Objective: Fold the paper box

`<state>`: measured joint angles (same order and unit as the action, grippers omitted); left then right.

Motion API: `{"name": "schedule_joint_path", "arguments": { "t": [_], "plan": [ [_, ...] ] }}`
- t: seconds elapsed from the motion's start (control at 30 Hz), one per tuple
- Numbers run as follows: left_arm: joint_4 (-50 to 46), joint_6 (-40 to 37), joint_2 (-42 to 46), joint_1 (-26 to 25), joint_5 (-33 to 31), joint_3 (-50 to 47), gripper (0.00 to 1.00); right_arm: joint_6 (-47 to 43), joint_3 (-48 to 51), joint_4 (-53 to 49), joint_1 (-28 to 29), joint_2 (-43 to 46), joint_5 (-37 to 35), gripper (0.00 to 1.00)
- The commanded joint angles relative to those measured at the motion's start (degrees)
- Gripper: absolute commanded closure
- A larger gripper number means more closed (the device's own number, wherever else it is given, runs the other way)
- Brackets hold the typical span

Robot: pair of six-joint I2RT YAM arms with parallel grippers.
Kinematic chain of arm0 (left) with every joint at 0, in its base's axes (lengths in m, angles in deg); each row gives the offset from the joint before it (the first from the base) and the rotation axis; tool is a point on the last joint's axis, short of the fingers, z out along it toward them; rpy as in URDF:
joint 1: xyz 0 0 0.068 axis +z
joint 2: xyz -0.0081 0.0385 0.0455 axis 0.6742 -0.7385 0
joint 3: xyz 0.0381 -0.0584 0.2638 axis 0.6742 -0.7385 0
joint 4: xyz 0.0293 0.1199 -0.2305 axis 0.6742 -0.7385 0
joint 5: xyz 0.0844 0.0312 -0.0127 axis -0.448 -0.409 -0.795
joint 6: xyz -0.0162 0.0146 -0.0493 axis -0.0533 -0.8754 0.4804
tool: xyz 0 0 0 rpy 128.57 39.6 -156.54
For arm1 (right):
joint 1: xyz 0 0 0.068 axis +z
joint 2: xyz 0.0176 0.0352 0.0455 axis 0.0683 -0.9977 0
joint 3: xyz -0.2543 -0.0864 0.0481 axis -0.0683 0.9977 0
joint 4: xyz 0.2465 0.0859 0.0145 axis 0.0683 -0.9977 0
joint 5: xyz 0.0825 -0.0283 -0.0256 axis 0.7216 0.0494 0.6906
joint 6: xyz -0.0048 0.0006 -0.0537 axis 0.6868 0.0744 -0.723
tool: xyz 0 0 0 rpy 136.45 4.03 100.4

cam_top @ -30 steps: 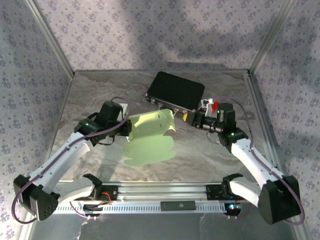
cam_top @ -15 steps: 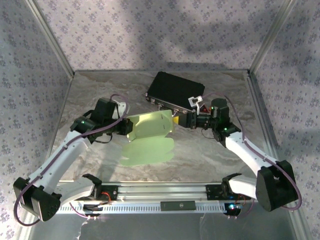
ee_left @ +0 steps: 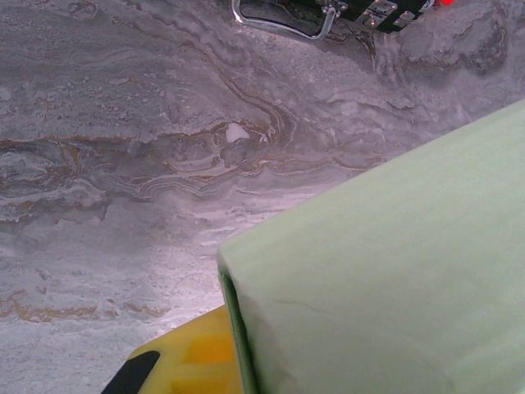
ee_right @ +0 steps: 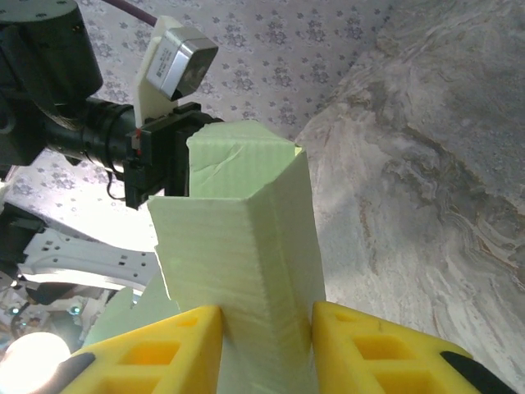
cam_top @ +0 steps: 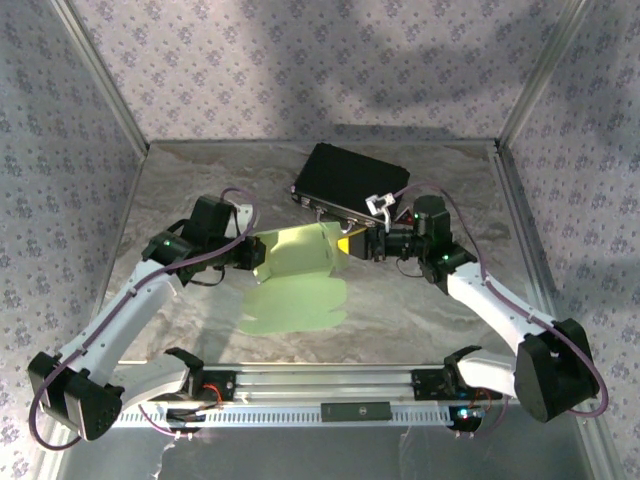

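Above the marbled tabletop point(cam_top: 200, 190) our paper box point(cam_top: 295, 268) is held raised, light floppy card best taken at its creases, its folded corner between the part-open fingers of our right hand point(ee_right: 267, 318), while we cannot tell whether our left hand point(cam_top: 257, 255) grips.

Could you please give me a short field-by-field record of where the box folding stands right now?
paper box: pale green card, upper part raised off the table, lower flap raised too
left gripper: at the raised card's left edge, cannot tell whether it grips
right gripper: part open around the raised card's right end
black case: on the table behind the card
table: marbled grey
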<state>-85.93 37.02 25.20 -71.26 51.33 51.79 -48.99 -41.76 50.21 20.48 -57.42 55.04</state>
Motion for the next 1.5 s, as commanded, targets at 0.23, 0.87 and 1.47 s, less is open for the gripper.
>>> {"name": "schedule_joint_path", "arguments": {
  "t": [0.23,0.87,1.47],
  "plan": [
    [0.2,0.0,-0.5,0.2,-1.4,1.5,1.0,-8.2,-6.3,-11.8,4.6,1.2,-6.2,0.62],
    [-0.2,0.6,0.2,-2.2,-4.7,2.2,1.0,-17.0,-15.5,-28.8,12.9,-1.2,-27.9,0.6],
    [-0.7,1.8,-0.2,-6.5,-9.3,3.3,1.0,-18.8,-22.9,-37.3,21.2,-5.7,-48.3,0.6]
  ]
}}
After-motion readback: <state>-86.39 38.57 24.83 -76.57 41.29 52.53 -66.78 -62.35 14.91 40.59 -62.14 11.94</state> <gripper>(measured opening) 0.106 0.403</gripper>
